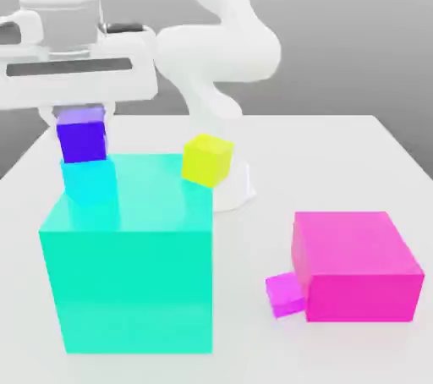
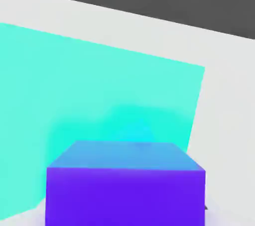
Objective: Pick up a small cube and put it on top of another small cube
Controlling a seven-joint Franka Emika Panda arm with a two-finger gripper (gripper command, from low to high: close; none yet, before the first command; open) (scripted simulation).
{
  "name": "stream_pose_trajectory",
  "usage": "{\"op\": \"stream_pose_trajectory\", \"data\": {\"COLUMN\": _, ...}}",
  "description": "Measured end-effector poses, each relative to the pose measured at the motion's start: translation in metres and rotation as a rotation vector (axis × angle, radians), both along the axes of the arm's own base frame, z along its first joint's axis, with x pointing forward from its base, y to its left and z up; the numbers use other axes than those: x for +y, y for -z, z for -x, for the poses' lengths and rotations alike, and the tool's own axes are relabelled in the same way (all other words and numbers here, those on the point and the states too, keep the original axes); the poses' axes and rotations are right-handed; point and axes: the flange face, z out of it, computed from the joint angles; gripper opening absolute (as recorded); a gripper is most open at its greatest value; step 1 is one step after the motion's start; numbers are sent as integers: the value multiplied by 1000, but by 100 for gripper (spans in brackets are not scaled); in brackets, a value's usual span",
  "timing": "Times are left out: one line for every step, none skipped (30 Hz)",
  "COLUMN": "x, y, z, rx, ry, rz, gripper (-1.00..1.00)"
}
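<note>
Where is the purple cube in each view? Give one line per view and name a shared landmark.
Exterior view: the purple cube sits on the light blue cube, just under the gripper.
Hand view: the purple cube is in the foreground.
Shared landmark: the big teal cube.

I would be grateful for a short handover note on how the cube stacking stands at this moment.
Gripper: hangs just above the purple cube; its fingers cannot be made out.
Purple cube: sits on top of the light blue cube, roughly squared up with it.
Light blue cube: appears to stand on top of the big teal cube, on the exterior view's left.
Done: the stack looks made.
Left: lift the hand clear without nudging the stack, then check the purple cube is steady.
Yellow cube and pink blocks play no part.
</note>
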Motion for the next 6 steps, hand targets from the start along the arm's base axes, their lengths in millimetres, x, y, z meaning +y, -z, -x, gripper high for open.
{"op": "stream_pose_trajectory", "data": {"x": 0, "y": 0, "z": 0, "rx": 0, "ry": 0, "rz": 0, "gripper": 100}}
{"op": "stream_pose_trajectory", "data": {"x": 0, "y": 0, "z": 0, "rx": 0, "ry": 0, "rz": 0, "gripper": 100}}
{"op": "stream_pose_trajectory", "data": {"x": 0, "y": 7, "z": 1, "rx": 0, "ry": 2, "rz": 2, "gripper": 100}}
{"op": "stream_pose_trajectory", "data": {"x": -1, "y": 3, "z": 1, "rx": 0, "ry": 2, "rz": 3, "gripper": 100}}
{"op": "stream_pose_trajectory", "data": {"x": -1, "y": -6, "z": 0, "rx": 0, "ry": 3, "rz": 3, "gripper": 100}}
{"op": "stream_pose_trajectory", "data": {"x": -1, "y": -19, "z": 0, "rx": 0, "ry": 3, "rz": 4, "gripper": 100}}
